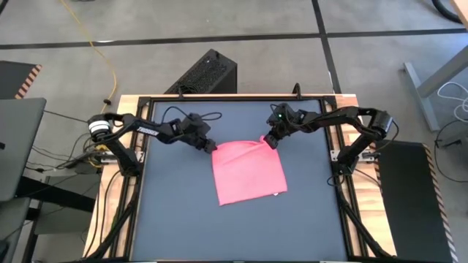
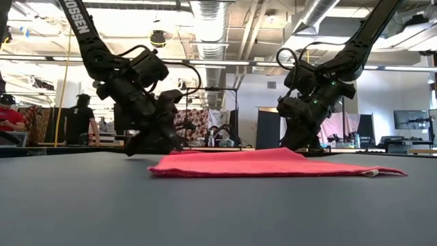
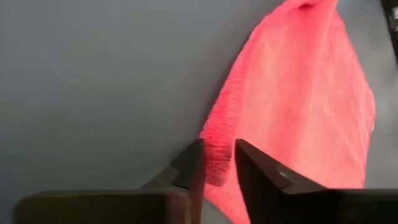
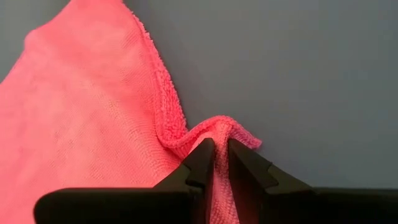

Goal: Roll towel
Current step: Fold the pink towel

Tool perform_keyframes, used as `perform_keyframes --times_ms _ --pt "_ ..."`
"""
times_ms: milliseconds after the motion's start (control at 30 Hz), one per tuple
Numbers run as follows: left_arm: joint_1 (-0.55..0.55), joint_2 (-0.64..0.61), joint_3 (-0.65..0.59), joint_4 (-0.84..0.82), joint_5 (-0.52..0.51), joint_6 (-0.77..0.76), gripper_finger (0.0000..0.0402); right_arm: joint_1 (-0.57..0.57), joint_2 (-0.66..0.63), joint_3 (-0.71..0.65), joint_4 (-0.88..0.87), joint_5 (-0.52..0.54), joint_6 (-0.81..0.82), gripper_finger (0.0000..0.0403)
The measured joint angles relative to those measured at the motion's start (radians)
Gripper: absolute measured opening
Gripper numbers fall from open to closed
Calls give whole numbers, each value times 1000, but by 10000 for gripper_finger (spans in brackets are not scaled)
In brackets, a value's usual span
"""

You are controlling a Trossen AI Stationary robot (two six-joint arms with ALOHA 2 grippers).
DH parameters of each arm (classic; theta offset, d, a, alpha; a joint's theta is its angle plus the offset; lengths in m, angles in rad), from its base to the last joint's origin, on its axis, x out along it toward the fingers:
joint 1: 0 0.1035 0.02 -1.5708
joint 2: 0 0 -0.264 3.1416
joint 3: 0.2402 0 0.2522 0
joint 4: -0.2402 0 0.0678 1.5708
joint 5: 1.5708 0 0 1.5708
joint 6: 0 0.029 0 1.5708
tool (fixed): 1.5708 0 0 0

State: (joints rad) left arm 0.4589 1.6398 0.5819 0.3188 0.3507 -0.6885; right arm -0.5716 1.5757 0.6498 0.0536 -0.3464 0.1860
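Dark grey tabletop [image 1: 175, 219], one pink towel [image 1: 248, 175], two arms. Left gripper [image 1: 210, 147] sits at the towel's far left corner, fingers [image 3: 189, 171] narrowly apart with the towel's edge running between them; pinching the corner, contact looks firm but a small gap shows. Right gripper [image 1: 269, 141] is at the towel's far right corner, fingers [image 4: 200, 163] clenched on a bunched fold of cloth, which puckers up just beyond the tips. Towel lies flat near the table's middle, slightly rotated, near edge free, small white tag [image 1: 276, 193] at its near right corner. Beyond the towel in the low view: open workshop, ceiling ducts [image 2: 208, 20], two people [image 2: 78, 119] standing far left.
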Motion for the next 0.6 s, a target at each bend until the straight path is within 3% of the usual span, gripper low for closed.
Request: perform_keyframes --times_ms 133,367,600 --pt "-15 0 0 -16 2 4 8 -8 0 0 0 24 2 63" --pt "-28 -4 0 -10 -41 4 0 -40 0 0 19 29 24 14" --pt "-30 -32 0 17 -49 -5 0 -54 0 0 64 28 77 18"
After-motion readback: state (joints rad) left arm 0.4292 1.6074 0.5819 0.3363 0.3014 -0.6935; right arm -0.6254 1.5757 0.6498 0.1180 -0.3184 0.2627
